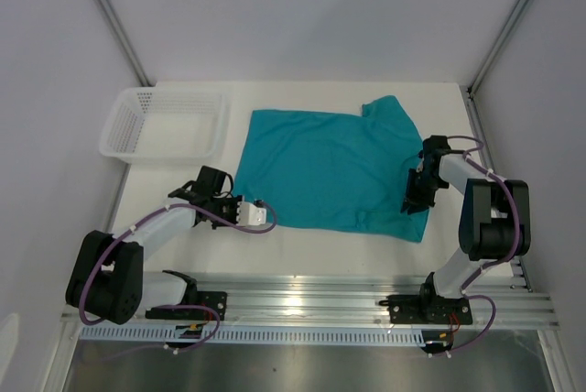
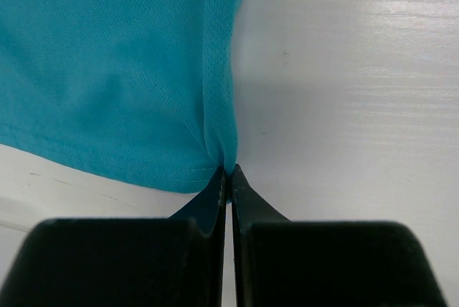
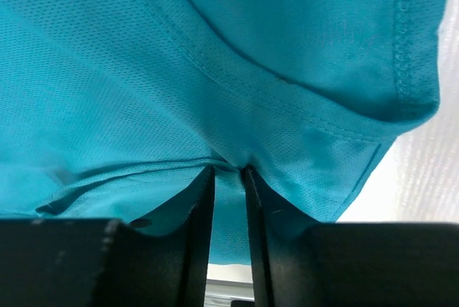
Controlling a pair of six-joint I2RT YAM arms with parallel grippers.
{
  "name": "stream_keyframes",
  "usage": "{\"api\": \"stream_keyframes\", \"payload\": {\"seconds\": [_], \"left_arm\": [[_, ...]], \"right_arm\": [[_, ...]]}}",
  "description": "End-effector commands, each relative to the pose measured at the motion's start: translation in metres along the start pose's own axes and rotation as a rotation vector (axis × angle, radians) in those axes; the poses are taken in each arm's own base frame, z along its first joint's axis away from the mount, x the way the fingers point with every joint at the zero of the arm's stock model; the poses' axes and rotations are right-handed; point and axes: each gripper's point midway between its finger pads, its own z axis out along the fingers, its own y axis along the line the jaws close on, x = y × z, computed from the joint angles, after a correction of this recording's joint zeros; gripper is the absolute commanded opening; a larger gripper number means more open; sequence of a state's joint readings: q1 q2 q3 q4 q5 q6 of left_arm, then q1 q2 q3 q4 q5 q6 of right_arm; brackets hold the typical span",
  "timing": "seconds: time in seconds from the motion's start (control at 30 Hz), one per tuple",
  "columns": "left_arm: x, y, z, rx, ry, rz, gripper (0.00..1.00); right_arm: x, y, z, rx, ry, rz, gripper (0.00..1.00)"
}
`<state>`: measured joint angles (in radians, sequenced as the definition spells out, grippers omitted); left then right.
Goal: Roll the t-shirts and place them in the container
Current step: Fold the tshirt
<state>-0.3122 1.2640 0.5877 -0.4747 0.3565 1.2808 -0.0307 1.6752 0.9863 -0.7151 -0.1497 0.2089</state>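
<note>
The teal t-shirt [image 1: 320, 168] lies spread flat on the white table, with one sleeve [image 1: 389, 113] sticking out at the far right. My left gripper [image 1: 271, 223] is at its near left corner. In the left wrist view the left gripper [image 2: 229, 172] is shut, pinching the tip of that hemmed corner of the t-shirt [image 2: 107, 70]. My right gripper [image 1: 415, 201] is on the shirt's near right part. In the right wrist view the right gripper [image 3: 229, 171] has a fold of the t-shirt [image 3: 179, 70] bunched between its narrowly spaced jaws.
A white mesh basket [image 1: 114, 136] stands at the far left of the table, left of the shirt. The metal rail [image 1: 311, 305] carrying both arm bases runs along the near edge. Grey walls close in both sides.
</note>
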Motion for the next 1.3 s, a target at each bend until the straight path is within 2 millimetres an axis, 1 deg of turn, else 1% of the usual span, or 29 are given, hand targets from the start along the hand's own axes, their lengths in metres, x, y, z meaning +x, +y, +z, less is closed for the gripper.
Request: {"api": "stream_keyframes", "payload": {"seconds": [0.0,0.07,0.1,0.13,0.2,0.27,0.33,0.37,0.4,0.5,0.67,0.8,0.9,1.13,1.23,1.27], "left_arm": [[-0.008,0.010,-0.003,-0.019,-0.010,0.010,0.01],[-0.008,0.011,-0.004,-0.021,-0.009,0.012,0.01],[-0.006,0.008,-0.003,-0.015,-0.006,0.009,0.00],[-0.008,0.011,-0.004,-0.021,-0.008,0.012,0.01],[-0.008,0.011,-0.005,-0.021,-0.006,0.010,0.01],[-0.007,0.010,-0.005,-0.016,-0.001,0.006,0.01],[-0.007,0.011,-0.006,-0.017,-0.002,0.007,0.01],[-0.007,0.010,-0.006,-0.016,0.002,0.006,0.01],[-0.007,0.010,-0.006,-0.017,0.000,0.006,0.01],[-0.007,0.012,-0.005,-0.019,-0.001,0.007,0.01],[-0.006,0.015,-0.004,-0.026,0.005,0.007,0.01],[-0.007,0.016,-0.003,-0.026,0.002,0.006,0.01],[-0.006,0.016,-0.002,-0.025,0.002,0.000,0.01],[-0.007,0.016,-0.002,-0.026,0.002,0.000,0.01],[-0.007,0.017,-0.003,-0.029,0.001,0.000,0.01],[-0.007,0.016,-0.003,-0.027,0.000,0.001,0.01]], "right_arm": [[-0.002,0.010,0.001,-0.061,-0.012,-0.002,0.25],[-0.003,0.010,0.002,-0.061,-0.013,0.002,0.23],[-0.003,0.010,0.002,-0.059,-0.010,0.004,0.21],[-0.005,0.010,0.001,-0.057,-0.015,0.002,0.13],[-0.006,0.008,-0.002,-0.047,-0.020,-0.004,0.06],[-0.007,0.004,-0.006,-0.024,-0.026,-0.010,0.06],[-0.010,0.003,-0.012,-0.020,-0.040,-0.015,0.06],[-0.011,0.002,-0.014,-0.016,-0.043,-0.015,0.08],[-0.012,0.002,-0.016,-0.017,-0.050,-0.021,0.13],[-0.012,0.007,-0.018,-0.044,-0.051,-0.029,0.17],[-0.019,0.022,-0.027,-0.099,-0.087,-0.033,0.18],[-0.018,0.023,-0.031,-0.096,-0.098,-0.033,0.18],[-0.014,0.021,-0.029,-0.090,-0.082,-0.034,0.18],[-0.005,0.018,-0.013,-0.089,-0.042,-0.020,0.20],[-0.003,0.016,-0.007,-0.079,-0.029,-0.018,0.19],[-0.002,0.015,-0.006,-0.074,-0.027,-0.018,0.17]]}}
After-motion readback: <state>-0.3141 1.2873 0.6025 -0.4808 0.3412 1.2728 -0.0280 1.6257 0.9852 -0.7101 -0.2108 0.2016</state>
